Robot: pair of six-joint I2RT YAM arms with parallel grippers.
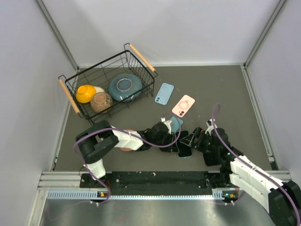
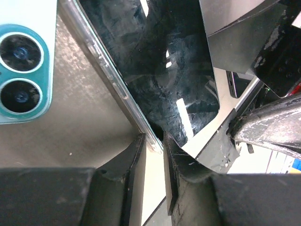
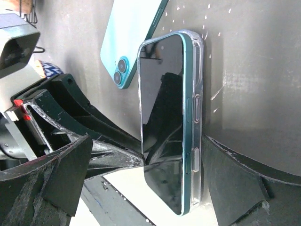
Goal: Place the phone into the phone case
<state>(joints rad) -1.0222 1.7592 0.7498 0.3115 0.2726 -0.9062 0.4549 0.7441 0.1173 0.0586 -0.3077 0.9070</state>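
Grey worktop [image 1: 225, 89]: left claw [image 2: 153, 162] clamps the phone case [image 2: 113, 80] rim, seemingly steadying it; right claw [image 3: 150, 181], spread wide, straddles the phone [image 3: 162, 117].

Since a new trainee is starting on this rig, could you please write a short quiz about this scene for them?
1. True or false: the phone with the dark screen is not yet fully seated in a clear case.
2. Multiple choice: the spare case lying on the table beyond the arms is A black, B pink, C yellow.
3. Fill in: the ___ end effector stands wide open on either side of that phone.

Key
1. True.
2. B.
3. Right: the right end effector has one finger on each side of the phone.
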